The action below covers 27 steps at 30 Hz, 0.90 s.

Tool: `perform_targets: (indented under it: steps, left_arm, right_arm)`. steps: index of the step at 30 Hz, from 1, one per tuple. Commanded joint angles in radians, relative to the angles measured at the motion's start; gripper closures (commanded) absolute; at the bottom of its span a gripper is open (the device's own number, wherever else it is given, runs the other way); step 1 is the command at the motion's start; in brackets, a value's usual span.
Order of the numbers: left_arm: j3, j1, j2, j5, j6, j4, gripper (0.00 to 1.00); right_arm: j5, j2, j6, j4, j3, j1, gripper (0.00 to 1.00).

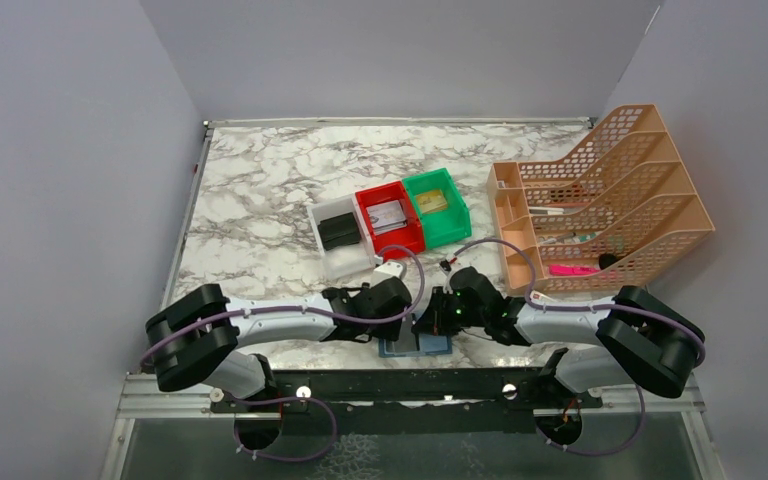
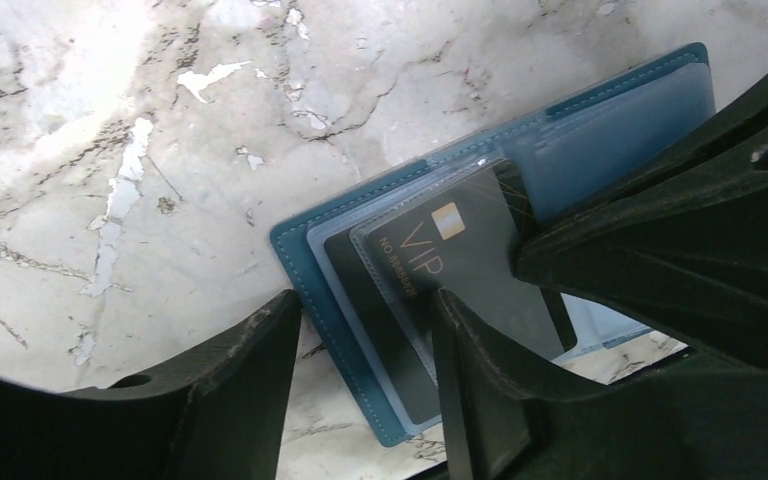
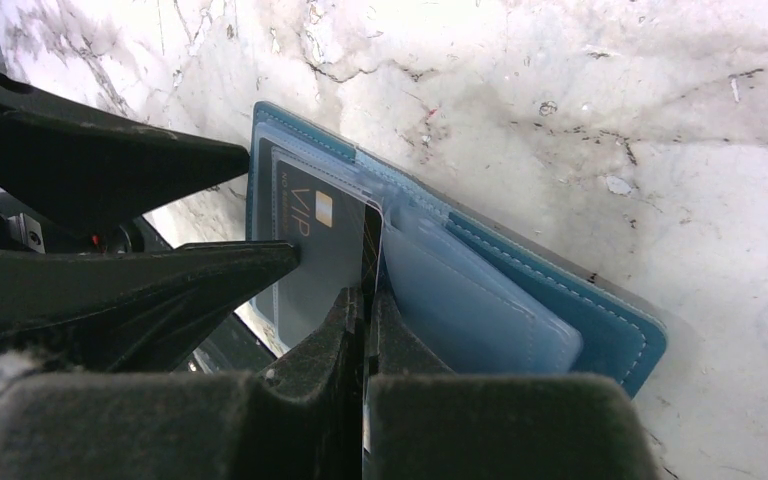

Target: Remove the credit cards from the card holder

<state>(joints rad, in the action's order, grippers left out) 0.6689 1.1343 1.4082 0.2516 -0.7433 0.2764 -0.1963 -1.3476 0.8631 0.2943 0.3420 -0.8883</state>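
- Right pincer (image 3: pixel 365 300) is clamped shut on a thin dark credit card (image 3: pixel 370 235) that lies flat, its edge sticking out of its clear sleeve at the middle fold of the small flat teal-blue folding card holder (image 3: pixel 600 320).
- Left pincer (image 2: pixel 365 300) has its jaws apart and holds nothing. One finger is just off the holder's left end, the other over a black VIP-printed card (image 2: pixel 480 280) in a clear sleeve.
- Whether the pinched card is that VIP card, I cannot tell.
- Card holder lies open and flat on the white marble-patterned table (image 3: pixel 610 120), near its front edge between the two arms, with its long axis running left to right.
- The coming pull likely turns on this: the right arm has the card, and the left sits over the holder's left half to pin it.
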Motion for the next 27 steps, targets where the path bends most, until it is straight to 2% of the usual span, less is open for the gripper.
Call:
perform_targets:
  steps: [1, 9, 21, 27]
  left_arm:
    - [-0.002, 0.013, 0.028, 0.025, -0.007, 0.032, 0.49]
    - [-0.061, 0.021, -0.02, 0.034, -0.045, 0.049, 0.62]
    - [-0.051, 0.034, 0.014, 0.021, -0.031, 0.046, 0.65]
    - [-0.065, 0.043, 0.035, 0.036, -0.062, 0.047, 0.69]
  right_arm:
    - [0.023, -0.018, -0.017, -0.056, -0.026, -0.003, 0.98]
    - [0.06, 0.025, -0.022, -0.103, -0.013, -0.003, 0.98]
    - [0.059, 0.047, -0.013, -0.113, -0.019, -0.003, 0.98]
    - [0.079, 0.112, -0.035, -0.157, -0.014, -0.003, 0.98]
